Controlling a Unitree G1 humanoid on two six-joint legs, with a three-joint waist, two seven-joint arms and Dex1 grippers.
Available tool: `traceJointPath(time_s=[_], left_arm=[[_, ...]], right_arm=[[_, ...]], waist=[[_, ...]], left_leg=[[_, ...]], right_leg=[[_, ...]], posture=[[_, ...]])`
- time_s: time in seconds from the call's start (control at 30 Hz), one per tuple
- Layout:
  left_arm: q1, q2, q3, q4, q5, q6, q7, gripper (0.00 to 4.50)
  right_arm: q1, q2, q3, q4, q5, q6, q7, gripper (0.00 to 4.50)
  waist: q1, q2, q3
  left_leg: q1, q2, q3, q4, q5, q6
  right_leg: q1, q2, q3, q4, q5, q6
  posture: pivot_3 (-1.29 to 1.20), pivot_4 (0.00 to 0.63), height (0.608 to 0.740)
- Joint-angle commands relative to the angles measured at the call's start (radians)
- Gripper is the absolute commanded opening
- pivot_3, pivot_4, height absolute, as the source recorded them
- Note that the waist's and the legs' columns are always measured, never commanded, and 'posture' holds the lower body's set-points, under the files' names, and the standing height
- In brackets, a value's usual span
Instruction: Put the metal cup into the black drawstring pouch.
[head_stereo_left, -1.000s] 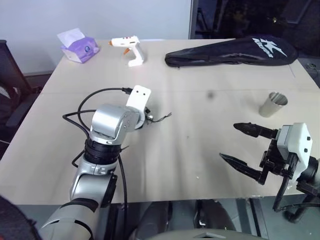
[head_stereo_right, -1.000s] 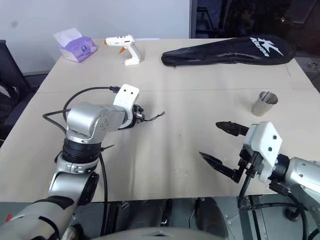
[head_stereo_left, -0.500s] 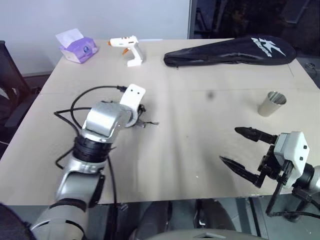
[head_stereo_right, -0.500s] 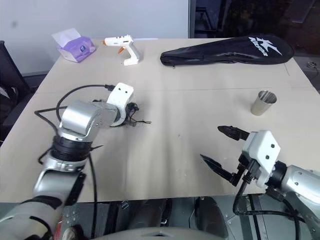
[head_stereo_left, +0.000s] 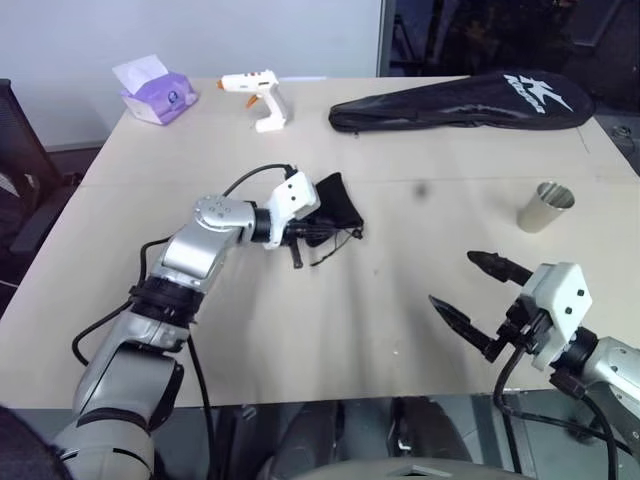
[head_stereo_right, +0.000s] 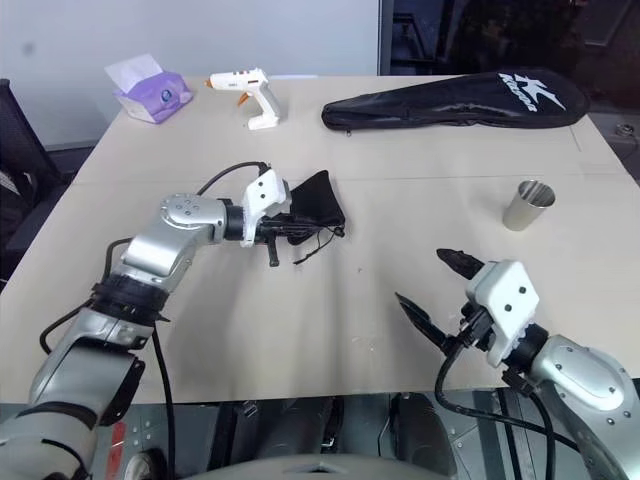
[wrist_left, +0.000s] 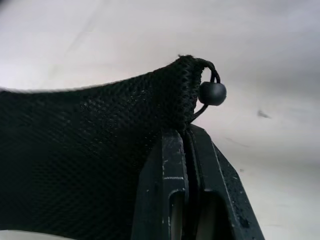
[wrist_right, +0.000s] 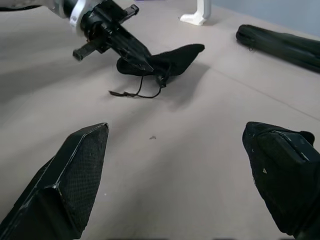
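The left pincer (head_stereo_left: 318, 232) pinches the small black cloth drawstring pouch (head_stereo_left: 335, 203); right pincer (head_stereo_left: 468, 288) gapes wide. Next, fetch the shiny steel cup (head_stereo_left: 545, 207), well right of the pouch.

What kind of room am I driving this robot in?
Probably an office or workshop room: a large pale table beside a plain wall, holding a tissue box, a hot glue gun and a long black racket bag.

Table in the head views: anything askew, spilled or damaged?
Nothing spilled or damaged. The metal cup stands upright and apart. The black drawstring pouch is pinched at its edge by the shut left hand, its cord trailing loose on the table. The right hand hangs open.
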Motion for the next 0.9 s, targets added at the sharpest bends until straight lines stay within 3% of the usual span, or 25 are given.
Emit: traceJointPath(time_s=[0.03,0.23,0.4,0.67,0.9], left_arm=[[-0.064,-0.023,0.047,0.063,-0.019,0.045,-0.053,0.07],[-0.107,-0.065,0.032,0.138,0.029,0.077,-0.116,0.07],[-0.101,-0.086,0.028,0.147,0.108,-0.025,-0.082,2.26],[-0.068,-0.082,0.007,0.127,0.235,-0.240,-0.056,2.26],[-0.006,-0.050,-0.002,-0.039,0.314,-0.202,0.003,2.26]], right_arm=[[-0.005,0.005,-0.004,-0.031,-0.014,0.003,-0.026,4.50],[-0.017,0.013,0.002,-0.043,-0.035,0.026,-0.065,4.50],[-0.010,0.019,0.003,-0.065,-0.039,0.038,-0.077,4.50],[0.013,0.014,-0.021,-0.087,-0.016,0.024,-0.051,4.50],[0.011,0.016,-0.004,-0.092,-0.020,0.031,-0.059,4.50]], waist=[[-0.001,0.000,0.000],[-0.002,0.000,0.000],[-0.002,0.000,0.000],[-0.001,0.000,0.000],[-0.001,0.000,0.000]], left_leg=[[0.000,0.000,0.000,0.001,0.000,0.000],[0.000,-0.001,0.001,0.003,-0.001,0.001],[0.001,-0.001,0.001,0.003,-0.001,0.001],[0.001,-0.001,0.001,0.004,-0.001,0.001],[0.001,-0.001,0.001,0.004,-0.001,0.001]], right_leg=[[0.000,0.000,0.000,0.000,0.000,0.000],[0.001,0.000,0.001,0.003,0.000,0.001],[0.000,0.000,0.001,0.005,0.000,0.001],[0.000,-0.001,0.002,0.005,0.000,0.001],[0.000,-0.001,0.002,0.006,0.000,0.001]], posture=[[0.00,0.150,0.740],[0.00,0.150,0.740],[0.00,0.150,0.740],[0.00,0.150,0.740],[0.00,0.150,0.740]])
